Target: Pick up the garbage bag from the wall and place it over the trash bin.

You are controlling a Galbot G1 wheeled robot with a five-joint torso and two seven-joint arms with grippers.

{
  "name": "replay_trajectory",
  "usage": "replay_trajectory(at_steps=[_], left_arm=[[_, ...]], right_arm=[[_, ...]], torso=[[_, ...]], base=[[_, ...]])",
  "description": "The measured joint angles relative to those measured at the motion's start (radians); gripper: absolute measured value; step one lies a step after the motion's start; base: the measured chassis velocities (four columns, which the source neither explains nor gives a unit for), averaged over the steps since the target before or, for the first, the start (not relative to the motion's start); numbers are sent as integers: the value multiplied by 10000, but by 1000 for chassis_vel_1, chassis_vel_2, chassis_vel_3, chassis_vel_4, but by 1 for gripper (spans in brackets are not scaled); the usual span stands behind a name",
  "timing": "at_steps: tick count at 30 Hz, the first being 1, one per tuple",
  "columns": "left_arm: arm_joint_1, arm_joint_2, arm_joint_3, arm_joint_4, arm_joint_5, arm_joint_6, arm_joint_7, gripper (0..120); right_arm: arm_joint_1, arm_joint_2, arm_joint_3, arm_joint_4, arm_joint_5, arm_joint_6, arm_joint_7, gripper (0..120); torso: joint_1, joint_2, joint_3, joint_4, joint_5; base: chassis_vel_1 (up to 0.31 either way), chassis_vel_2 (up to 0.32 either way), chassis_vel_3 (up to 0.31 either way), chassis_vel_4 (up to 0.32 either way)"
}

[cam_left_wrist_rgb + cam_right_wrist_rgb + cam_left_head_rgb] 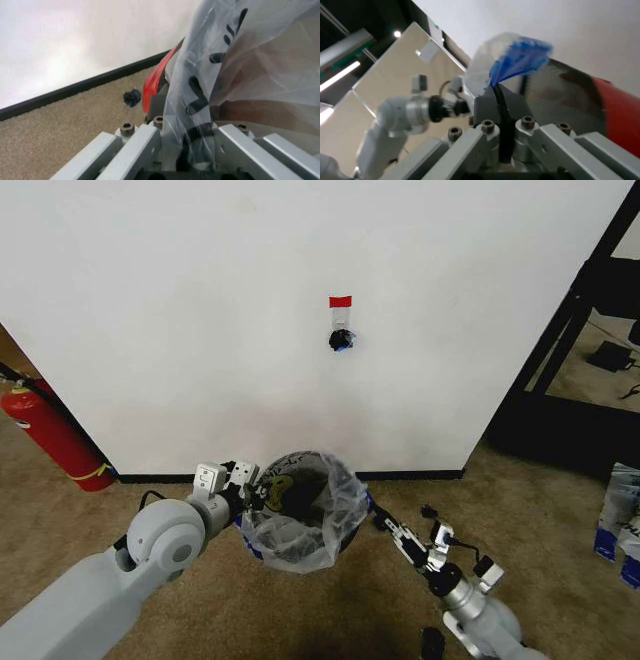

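Garbage bag (300, 505) between both hands.

translucent white garbage bag (318, 502), red-based trash bin (152, 84)

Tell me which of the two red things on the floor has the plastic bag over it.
The small round dark trash bin with the red base, below the black hook; the translucent white garbage bag lines its rim. The red fire extinguisher at the left stands bare.

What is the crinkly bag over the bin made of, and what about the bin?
The garbage bag looks like thin, glossy plastic film: it wrinkles, and you can see through it. The trash bin seems to be hard, dark metal mesh with a shiny red base, though the bag covers most of it.
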Motion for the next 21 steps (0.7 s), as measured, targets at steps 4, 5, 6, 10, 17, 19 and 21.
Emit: replay_trajectory(at_steps=[4,5,6,10,17,19,21], left_arm=[[248,75,-62,-441,-10,0,0,0],[248,75,-62,-441,-10,0,0,0],[296,110,-80,-558,-10,0,-1,0],[375,231,-135,-921,-69,0,-7,0],[305,222,-230,-1129,-199,1,-39,0],[280,166,-229,-1135,-206,0,-52,0],[267,134,-222,-1134,-206,0,-64,0]], right_arm=[[308,60,38,-436,33,144,122,0],[308,60,38,-436,33,144,122,0],[387,85,43,-560,39,182,156,0],[585,101,45,-947,-62,349,200,0],[821,141,9,-1426,-908,647,132,0],[870,163,-19,-1496,-1204,749,70,0],[872,166,-38,-1501,-1333,780,29,0]], torso=[[0,0,0,2,0],[0,0,0,2,0],[0,0,0,2,1],[0,0,0,1,1],[0,-2,0,1,1],[0,-2,0,2,1],[0,-2,0,2,1]], base=[[0,0,0,0],[0,0,0,0],[0,0,0,0],[0,0,0,0],[0,0,0,0],[0,0,0,0],[0,0,0,0]])
